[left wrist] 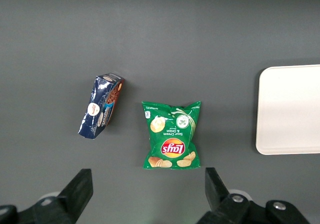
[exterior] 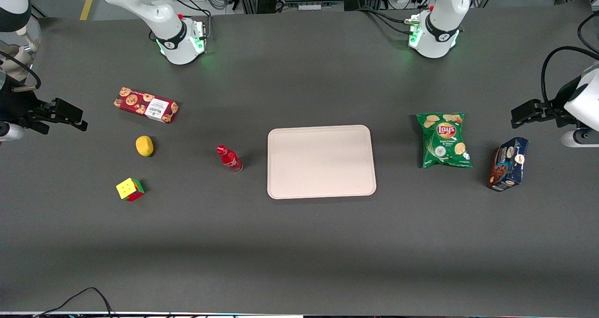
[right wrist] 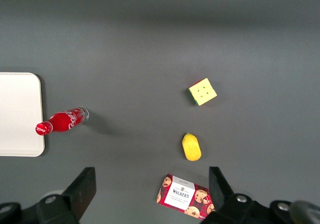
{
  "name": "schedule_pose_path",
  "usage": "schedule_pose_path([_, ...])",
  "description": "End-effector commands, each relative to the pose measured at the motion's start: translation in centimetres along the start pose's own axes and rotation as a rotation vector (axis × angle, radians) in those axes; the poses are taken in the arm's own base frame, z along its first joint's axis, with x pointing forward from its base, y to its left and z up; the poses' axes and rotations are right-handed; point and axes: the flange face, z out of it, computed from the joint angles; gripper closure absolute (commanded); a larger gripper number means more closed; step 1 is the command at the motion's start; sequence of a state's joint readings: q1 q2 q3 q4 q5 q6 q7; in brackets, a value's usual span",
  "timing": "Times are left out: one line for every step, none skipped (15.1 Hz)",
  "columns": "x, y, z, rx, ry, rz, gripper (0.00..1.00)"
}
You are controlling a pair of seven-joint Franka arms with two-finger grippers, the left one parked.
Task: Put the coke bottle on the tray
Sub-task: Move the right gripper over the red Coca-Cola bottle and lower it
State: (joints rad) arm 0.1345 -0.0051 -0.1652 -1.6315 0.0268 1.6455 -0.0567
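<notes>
Your coke bottle (exterior: 229,158) stands upright on the dark surface (exterior: 299,243), just beside the tray (exterior: 321,162) on the side toward the working arm's end, apart from the rim with a narrow strip of bare surface between them. Nothing grips it, and it rests on its clear base with the red cap up, so the body is free to be taken from the side or from above. The tray lies flat in the middle of the surface with nothing on it, so you can likely set the bottle down anywhere inside the low rim; the carry looks short.

Your pincer (right wrist: 152,196) hangs high over the working arm's end of the surface, well apart from the bottle. Its two fingers stand wide with nothing between them, which suits an approach that has not yet begun. In the right wrist view the bottle (right wrist: 62,121) shows beside the tray's edge (right wrist: 20,115).

Three things lie farther toward the working arm's end than the bottle: a yellow lemon (exterior: 144,146), a colour cube (exterior: 130,189) nearer to the front camera than the lemon, and a red cookie box (exterior: 146,104) farther from it. None touches the bottle, so they should not hinder the descent. Toward the parked arm's end lie a green chips bag (exterior: 443,140) and a dark blue cookie box (exterior: 507,163), both clear of the tray.
</notes>
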Motion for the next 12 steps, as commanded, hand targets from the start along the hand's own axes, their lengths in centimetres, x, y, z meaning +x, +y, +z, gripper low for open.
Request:
schedule_pose_path([0.7, 0.0, -0.3, -0.01, -0.001, -0.021, 0.0])
schedule_pose_path([0.8, -0.1, -0.3, -0.01, 0.001, -0.019, 0.0])
schedule_pose_path([0.9, -0.2, -0.7, -0.009, 0.007, -0.02, 0.0])
schedule_pose_path([1.0, -0.4, -0.8, -0.005, 0.008, -0.022, 0.0])
schedule_pose_path([0.9, -0.6, -0.6, 0.002, 0.001, -0.03, 0.0])
schedule_pose_path([0.9, -1.2, -0.2, 0.008, -0.006, -0.044, 0.0])
schedule_pose_path([0.9, -3.0, 0.2, 0.017, -0.016, -0.065, 0.0])
schedule_pose_path([1.0, -5.3, 0.8, 0.019, -0.027, -0.091, 0.0])
schedule_pose_path([1.1, -6.9, 1.4, 0.018, -0.039, -0.069, 0.0])
schedule_pose_path([1.1, -8.8, 2.1, 0.017, -0.052, -0.052, 0.0])
schedule_pose_path([1.2, -10.6, 2.8, 0.015, -0.064, -0.045, 0.0])
schedule_pose_path([1.3, -12.3, 3.7, 0.013, -0.076, -0.029, 0.0])
